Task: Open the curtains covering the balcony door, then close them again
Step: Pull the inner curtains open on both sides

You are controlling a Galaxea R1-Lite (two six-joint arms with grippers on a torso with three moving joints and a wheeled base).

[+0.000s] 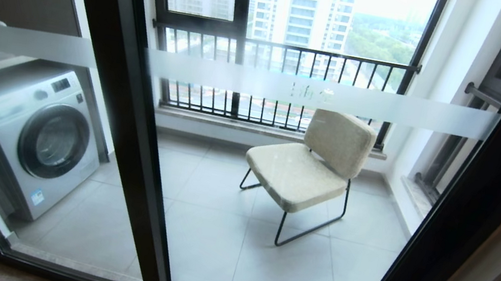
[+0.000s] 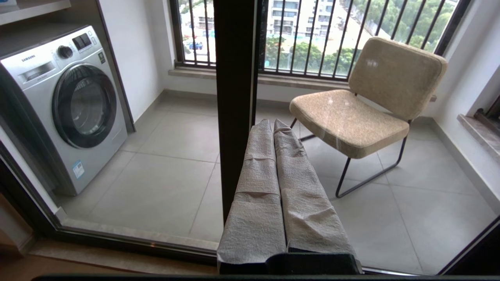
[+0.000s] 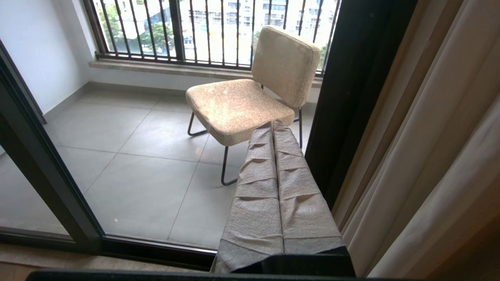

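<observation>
While both sets of fingers are pressed fully together and hold nothing, you face the balcony door (image 1: 320,96) with its glass bare. The curtains (image 3: 425,156) hang bunched just beside your right fingers (image 3: 273,134), past the black frame (image 3: 347,97); your left fingers (image 2: 273,128) point at the middle post (image 2: 234,97), well apart from any fabric. Reach for cloth with the fingers still pressed together and you will likely only push the folds. Swing wide and you may knock the frame or glass.

chair (image 1: 308,166): beige cushions, thin black metal legs, on the tiled balcony floor (image 1: 213,237)
washing machine (image 1: 32,135): white front-loader, left of the chair
railing (image 1: 285,59): black bars behind the chair
</observation>
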